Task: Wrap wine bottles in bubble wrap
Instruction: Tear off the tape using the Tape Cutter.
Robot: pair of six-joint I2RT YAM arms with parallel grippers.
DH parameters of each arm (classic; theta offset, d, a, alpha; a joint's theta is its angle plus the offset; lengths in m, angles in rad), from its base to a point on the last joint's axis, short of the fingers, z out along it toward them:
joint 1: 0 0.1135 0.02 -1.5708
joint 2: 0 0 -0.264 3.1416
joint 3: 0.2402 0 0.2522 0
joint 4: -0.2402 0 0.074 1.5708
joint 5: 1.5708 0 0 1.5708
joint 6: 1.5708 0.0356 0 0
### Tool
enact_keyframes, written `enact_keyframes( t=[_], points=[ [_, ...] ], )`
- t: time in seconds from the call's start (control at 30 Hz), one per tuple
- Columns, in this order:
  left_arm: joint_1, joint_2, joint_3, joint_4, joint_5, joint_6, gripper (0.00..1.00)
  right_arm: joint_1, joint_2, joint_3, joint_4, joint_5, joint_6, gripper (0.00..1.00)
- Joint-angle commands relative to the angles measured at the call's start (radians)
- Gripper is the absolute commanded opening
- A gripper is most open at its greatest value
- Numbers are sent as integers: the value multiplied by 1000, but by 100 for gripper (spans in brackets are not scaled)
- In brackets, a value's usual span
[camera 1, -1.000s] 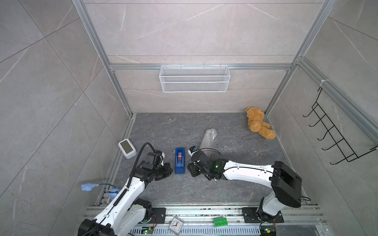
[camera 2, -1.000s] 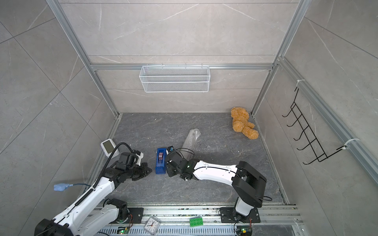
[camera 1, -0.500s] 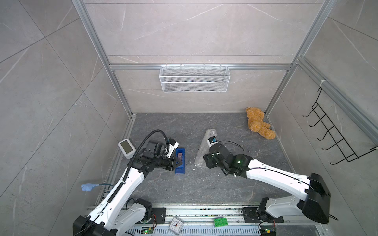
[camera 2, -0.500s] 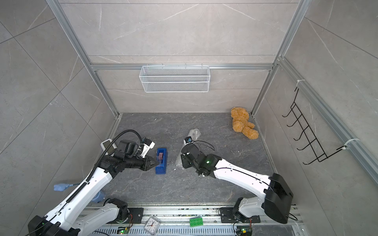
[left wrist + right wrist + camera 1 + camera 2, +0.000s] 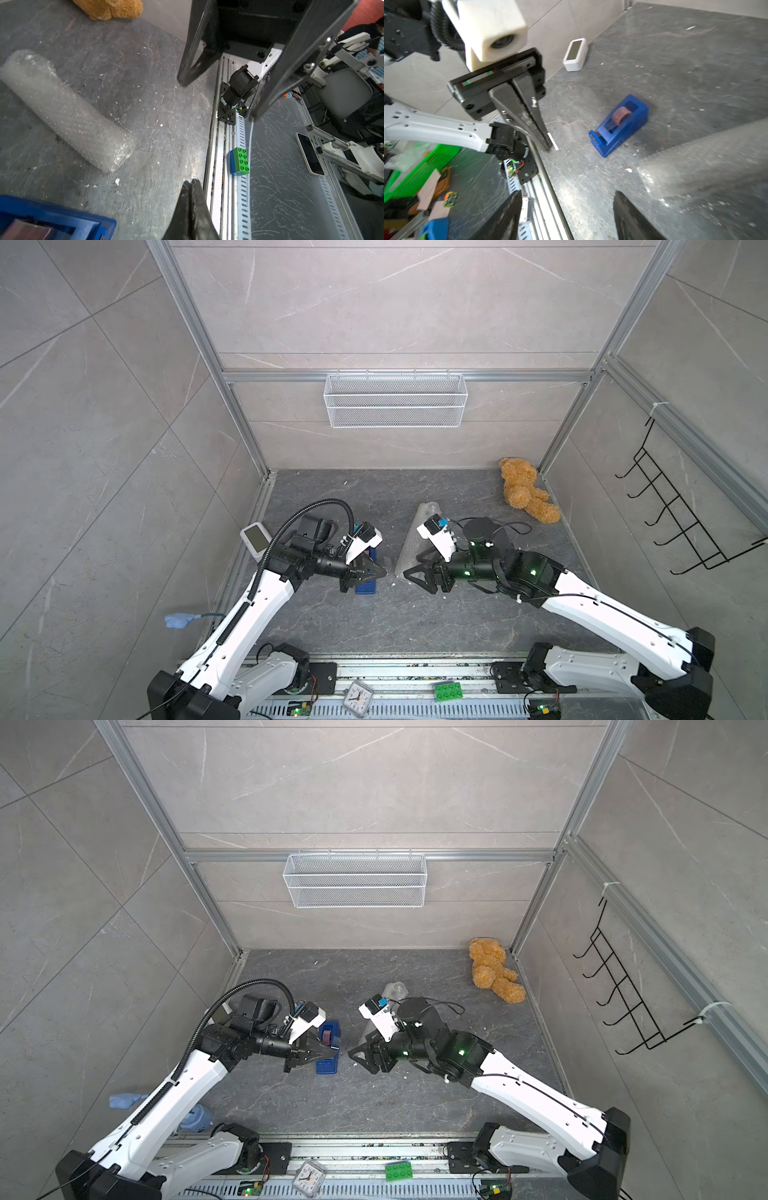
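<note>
The bubble wrap roll is laid on the floor around the middle, with one end toward the back wall and the near end angled a bit left. The tape dispenser is parked to its left, near but not touching. The left gripper and right gripper are held tip to tip over the gap between those two. A teddy bear is tucked into the back right corner. A mesh basket is hung on the back wall. A small display unit is set against the left wall. On the front rail, a clock is placed left of a toy brick.
</note>
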Motion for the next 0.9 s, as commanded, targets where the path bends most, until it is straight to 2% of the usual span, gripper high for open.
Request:
enact_keyframes(
  t=[0.0, 0.2, 0.33, 0.43, 0.67, 0.8, 0.87],
  points=[
    [-5, -5, 23, -44, 88, 134, 0, 0, 54, 43, 14, -164, 6, 71],
    [-12, -44, -24, -20, 43, 171, 0, -1, 71, 11, 193, -184, 153, 74],
    [-17, -57, -43, 8, 42, 167, 0, -2, 107, -1, 266, -242, 228, 77],
    [-25, -65, -47, 14, 41, 172, 0, -6, 134, 1, 272, -254, 259, 86],
    [-39, -108, -78, 66, 7, 169, 0, -34, 134, -11, 282, -179, 325, 89],
    [-50, -116, -91, 103, -4, 157, 0, -39, 153, -26, 334, -217, 381, 90],
    [-54, -109, -90, 112, -6, 151, 0, -40, 169, -31, 354, -241, 403, 95]
  ],
)
